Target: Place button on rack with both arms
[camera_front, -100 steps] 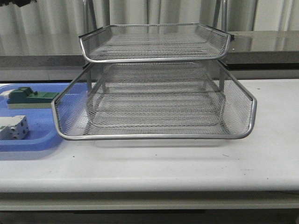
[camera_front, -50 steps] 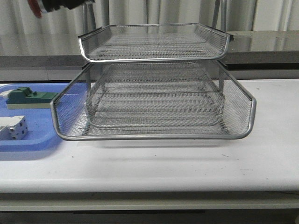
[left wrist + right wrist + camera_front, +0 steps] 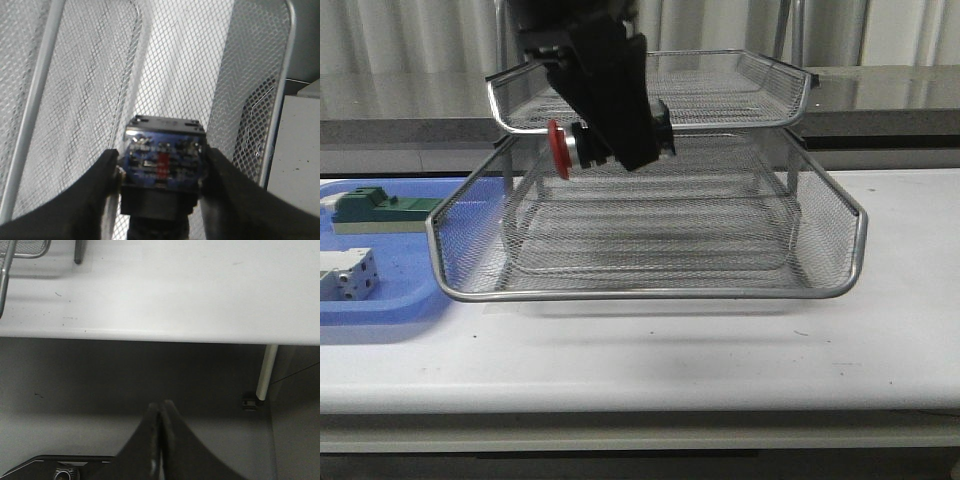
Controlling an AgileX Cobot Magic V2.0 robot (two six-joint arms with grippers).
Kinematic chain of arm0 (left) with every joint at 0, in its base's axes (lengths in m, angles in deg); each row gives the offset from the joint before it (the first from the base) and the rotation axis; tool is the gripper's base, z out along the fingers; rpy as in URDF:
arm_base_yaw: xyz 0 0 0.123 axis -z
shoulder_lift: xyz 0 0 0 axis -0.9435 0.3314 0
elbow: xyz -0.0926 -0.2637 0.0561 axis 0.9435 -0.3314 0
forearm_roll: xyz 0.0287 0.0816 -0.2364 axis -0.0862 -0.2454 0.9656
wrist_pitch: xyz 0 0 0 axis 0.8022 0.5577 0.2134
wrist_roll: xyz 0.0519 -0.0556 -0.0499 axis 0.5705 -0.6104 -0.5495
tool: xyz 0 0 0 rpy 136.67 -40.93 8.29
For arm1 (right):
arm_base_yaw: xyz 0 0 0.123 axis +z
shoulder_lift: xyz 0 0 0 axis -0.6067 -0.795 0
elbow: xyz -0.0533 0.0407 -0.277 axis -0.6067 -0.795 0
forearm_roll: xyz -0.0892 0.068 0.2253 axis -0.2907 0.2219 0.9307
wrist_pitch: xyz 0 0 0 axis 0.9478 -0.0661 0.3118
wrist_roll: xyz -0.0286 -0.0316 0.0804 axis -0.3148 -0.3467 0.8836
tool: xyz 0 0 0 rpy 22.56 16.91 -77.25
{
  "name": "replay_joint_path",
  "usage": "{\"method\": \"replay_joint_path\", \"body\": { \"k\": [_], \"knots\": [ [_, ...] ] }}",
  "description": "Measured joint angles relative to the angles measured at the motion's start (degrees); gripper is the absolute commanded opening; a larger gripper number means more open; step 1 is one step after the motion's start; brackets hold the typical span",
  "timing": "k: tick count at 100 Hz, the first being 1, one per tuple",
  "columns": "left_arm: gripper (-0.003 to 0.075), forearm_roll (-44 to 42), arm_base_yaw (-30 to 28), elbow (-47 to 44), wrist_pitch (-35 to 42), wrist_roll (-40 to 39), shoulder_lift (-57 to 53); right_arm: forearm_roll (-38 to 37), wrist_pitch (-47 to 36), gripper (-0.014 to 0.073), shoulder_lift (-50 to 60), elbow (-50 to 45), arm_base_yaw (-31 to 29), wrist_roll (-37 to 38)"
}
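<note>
My left gripper (image 3: pixel 620 135) is shut on the button (image 3: pixel 582 146), which hangs in front of the silver wire rack (image 3: pixel 650 292) at the height of its upper tray's front rim. The red cap (image 3: pixel 559 149) points left. In the left wrist view the button's blue rear block (image 3: pixel 164 161) sits clamped between the two black fingers (image 3: pixel 100 185), over the mesh of the rack (image 3: pixel 180 70). My right gripper (image 3: pixel 161 407) is shut with nothing in it, off the table beyond its edge; it does not show in the front view.
A flat blue tray (image 3: pixel 390 300) lies left of the rack with a green block (image 3: pixel 375 208) and a white-grey block (image 3: pixel 348 272) in it. The white table (image 3: pixel 720 350) runs in front of the rack. A table leg (image 3: pixel 265 371) stands near the right gripper.
The left arm has come down from the upper left corner with the button and now hangs before the rack's upper tray. The rack has not moved.
</note>
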Motion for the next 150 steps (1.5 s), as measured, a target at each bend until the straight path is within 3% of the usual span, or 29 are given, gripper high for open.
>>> {"method": "replay_joint_path", "body": {
  "k": [9,16,28,39,50,89,118,134,150],
  "knots": [
    [-0.0011,0.00,0.39,0.00,1.31,0.00,1.68,0.00,0.00,-0.0070,0.00,0.00,0.00,0.00],
    [0.0043,0.00,0.48,-0.09,1.54,0.00,2.42,0.00,0.00,-0.0070,0.00,0.00,0.00,0.00],
    [0.0232,-0.20,0.48,-0.09,1.54,0.00,2.79,0.00,0.00,-0.0070,0.00,0.00,0.00,0.00],
    [0.0465,-0.20,0.48,-0.09,1.54,0.00,2.90,0.00,0.00,-0.0070,0.00,0.00,0.00,0.00],
    [0.0552,-0.20,0.48,-0.09,1.75,0.00,2.90,0.00,0.00,-0.0070,0.00,0.00,0.00,0.00],
    [0.0545,-0.20,0.48,1.55,-1.12,-0.61,2.78,0.00,0.00,-0.0070,0.00,0.00,0.00,0.00],
    [0.0529,-3.30,-0.50,6.74,-7.75,-8.19,-3.02,0.00,0.10,-0.0070,0.00,0.00,0.00,0.00],
    [0.0442,-8.96,-3.92,7.11,-10.21,-12.57,-7.83,0.00,0.10,-0.0070,0.00,0.00,0.00,0.00],
    [0.0440,-10.45,-11.17,7.11,-11.02,-14.49,-12.46,0.00,0.10,-0.0070,0.00,0.00,0.00,0.00]
  ]
}}
